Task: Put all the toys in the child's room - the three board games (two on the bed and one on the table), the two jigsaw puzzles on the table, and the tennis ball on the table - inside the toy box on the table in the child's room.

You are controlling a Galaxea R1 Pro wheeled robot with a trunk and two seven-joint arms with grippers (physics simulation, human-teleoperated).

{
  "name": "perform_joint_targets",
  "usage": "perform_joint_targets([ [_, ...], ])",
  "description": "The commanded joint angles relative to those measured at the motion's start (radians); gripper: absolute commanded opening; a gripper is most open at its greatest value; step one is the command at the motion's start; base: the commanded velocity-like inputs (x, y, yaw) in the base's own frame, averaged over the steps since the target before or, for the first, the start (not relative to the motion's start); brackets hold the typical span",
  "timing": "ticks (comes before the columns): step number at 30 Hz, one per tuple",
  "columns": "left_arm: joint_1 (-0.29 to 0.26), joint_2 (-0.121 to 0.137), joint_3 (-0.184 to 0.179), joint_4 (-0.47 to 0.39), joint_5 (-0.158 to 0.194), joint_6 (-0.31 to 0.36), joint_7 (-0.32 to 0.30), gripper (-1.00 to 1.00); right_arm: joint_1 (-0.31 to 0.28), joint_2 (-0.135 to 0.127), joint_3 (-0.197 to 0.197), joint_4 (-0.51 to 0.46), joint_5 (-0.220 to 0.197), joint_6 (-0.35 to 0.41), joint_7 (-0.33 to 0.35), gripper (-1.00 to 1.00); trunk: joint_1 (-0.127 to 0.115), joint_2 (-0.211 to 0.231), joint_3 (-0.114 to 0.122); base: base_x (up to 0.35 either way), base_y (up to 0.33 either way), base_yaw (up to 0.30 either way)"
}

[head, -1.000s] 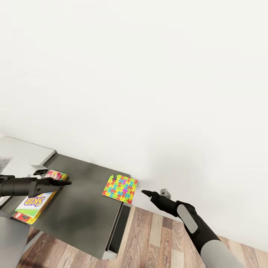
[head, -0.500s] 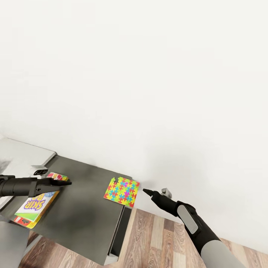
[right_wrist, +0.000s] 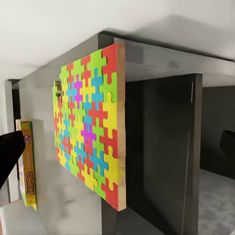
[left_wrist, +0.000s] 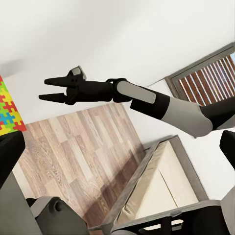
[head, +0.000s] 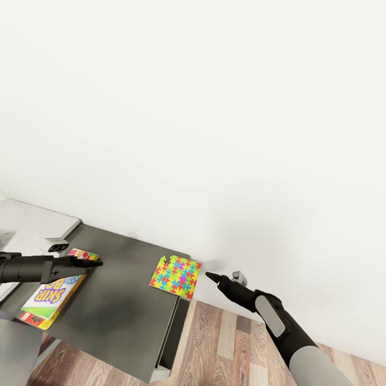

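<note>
Jigsaw puzzle: a thin mosaic square (head: 175, 275) is seen lying flat at the end of the dark-grey wing of the table (head: 123, 305), one edge overhanging the wing's end above the wood-plank floor (head: 225, 348). In the right wrist view the overhang (right_wrist: 98, 132) is plainly shown, with open space beneath.
Board game: the SKIP-BO box (head: 56, 289) is laid flat on the same wing, well apart from the puzzle, on the side away from the overhang.
Right hand: the right hand (head: 210, 276) is held just beside the puzzle's overhanging edge, off the end of the wing and not touching. Its fingers are seen apart in the left wrist view (left_wrist: 54, 89), with nothing between them.
Left hand: the left hand (head: 92, 261) is poised over the far end of the SKIP-BO box. Whether its fingers are apart or together cannot be told from these pictures, nor whether the box is touched.
Step in hand: an approach to the puzzle by the right hand is judged to be under way. No toy is seen to be lifted.
Next move: the overhanging edge would need to be taken between the spread fingers, one above and one below, then closed upon. A thin flat piece is likely to slip or be pushed further onto the wing if it is met end-on.
Toy box: its place cannot be given from these pictures.
</note>
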Motion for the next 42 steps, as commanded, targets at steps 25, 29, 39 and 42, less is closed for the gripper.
perform_joint_targets([
  [25,-0.001,0.005,-0.001,0.000,0.005,0.012,-0.002,1.00,-0.001,0.013,0.008,-0.003,0.000,-0.002,-0.001,1.00,0.020,-0.037,-0.017,0.000,0.000,0.000],
  [29,-0.001,0.006,-0.001,0.000,0.005,0.012,-0.002,1.00,-0.001,0.015,0.007,-0.004,0.001,-0.005,-0.005,1.00,0.035,-0.065,-0.030,0.000,0.000,0.000],
  [39,-0.001,0.006,0.000,0.002,0.004,0.012,-0.002,1.00,0.001,0.024,0.007,-0.004,-0.001,-0.010,-0.007,1.00,0.073,-0.135,-0.061,0.000,0.000,0.000],
  [42,-0.001,0.005,0.001,0.002,0.004,0.012,-0.002,1.00,0.001,0.024,0.004,-0.004,-0.008,-0.008,-0.004,1.00,0.085,-0.156,-0.071,0.000,0.000,0.000],
])
